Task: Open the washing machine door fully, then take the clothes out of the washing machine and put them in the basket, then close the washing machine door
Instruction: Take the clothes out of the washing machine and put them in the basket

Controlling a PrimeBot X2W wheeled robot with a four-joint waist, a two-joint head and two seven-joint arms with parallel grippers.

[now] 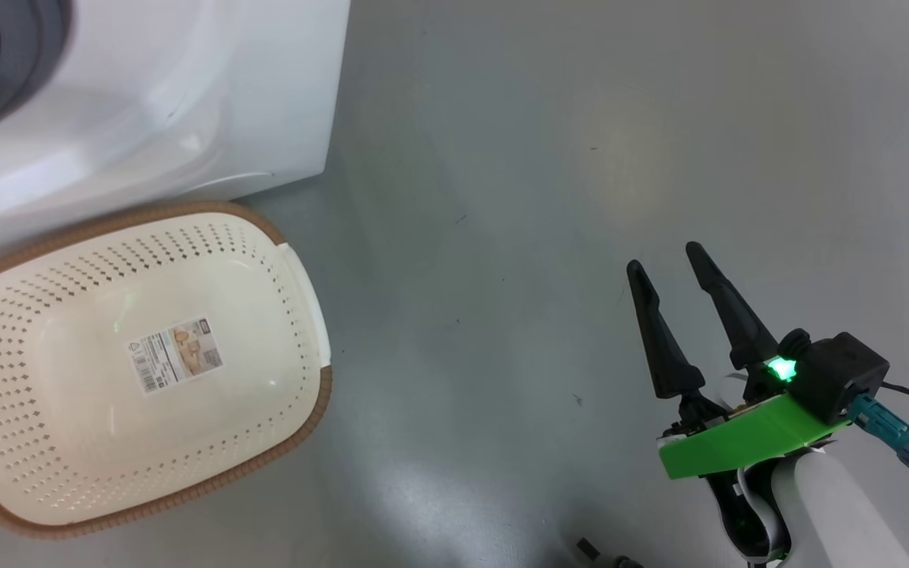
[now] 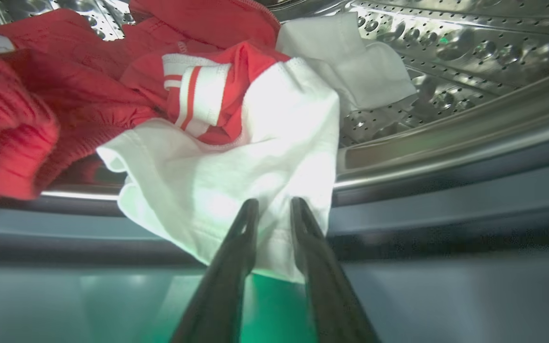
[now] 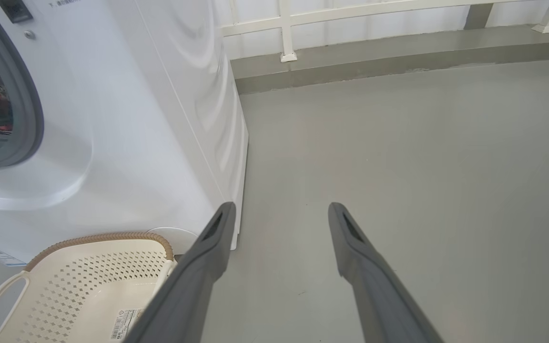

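The washing machine [image 1: 186,95] is open, and the left gripper [image 2: 274,207] reaches its drum [image 2: 446,47], where the red and white clothes [image 2: 217,157] lie heaped at the lip. Its fingers stand close together at the hanging white hem; whether they pinch it I cannot tell. The right gripper [image 1: 664,259] hovers over the floor [image 1: 541,158], fingers spread, holding nothing. The basket [image 1: 320,394] beside the machine holds no clothes, so unloading and closing remain.
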